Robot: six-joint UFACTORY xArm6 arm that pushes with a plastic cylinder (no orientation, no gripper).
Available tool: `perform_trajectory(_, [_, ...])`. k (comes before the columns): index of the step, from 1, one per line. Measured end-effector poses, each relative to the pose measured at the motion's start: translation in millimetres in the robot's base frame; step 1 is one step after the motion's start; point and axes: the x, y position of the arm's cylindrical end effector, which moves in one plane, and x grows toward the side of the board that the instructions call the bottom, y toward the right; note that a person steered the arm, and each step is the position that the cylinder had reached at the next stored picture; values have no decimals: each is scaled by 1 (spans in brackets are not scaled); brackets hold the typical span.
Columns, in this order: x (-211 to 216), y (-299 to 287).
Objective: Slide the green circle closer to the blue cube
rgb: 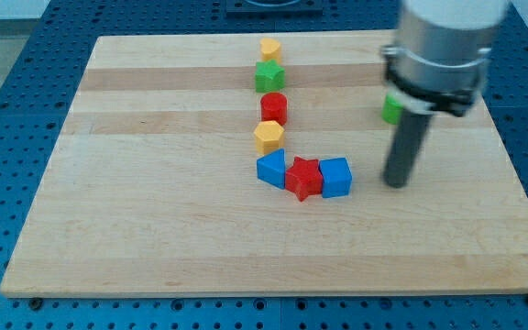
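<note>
The green circle (391, 109) sits at the view's right, mostly hidden behind the arm; only its left edge shows. The blue cube (335, 177) lies near the board's middle, touching a red star (304, 178). My tip (396, 184) rests on the board to the right of the blue cube, a short gap away, and below the green circle in the view.
A blue wedge-like block (271, 169) touches the red star's left. Above it runs a column: a yellow block (269, 137), a red cylinder (274, 108), a green star (269, 77), a yellow heart (269, 49). The wooden board (154, 183) lies on a blue perforated table.
</note>
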Motion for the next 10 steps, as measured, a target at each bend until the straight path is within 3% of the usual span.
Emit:
perform_trajectory(1, [0, 56])
perform_trajectory(2, [-57, 63])
perform_trajectory(3, [-145, 42])
perform_trajectory(4, [-191, 16])
perform_trajectory(5, [-173, -7])
perform_trajectory(8, [-44, -8])
perform_trajectory(10, [-58, 25])
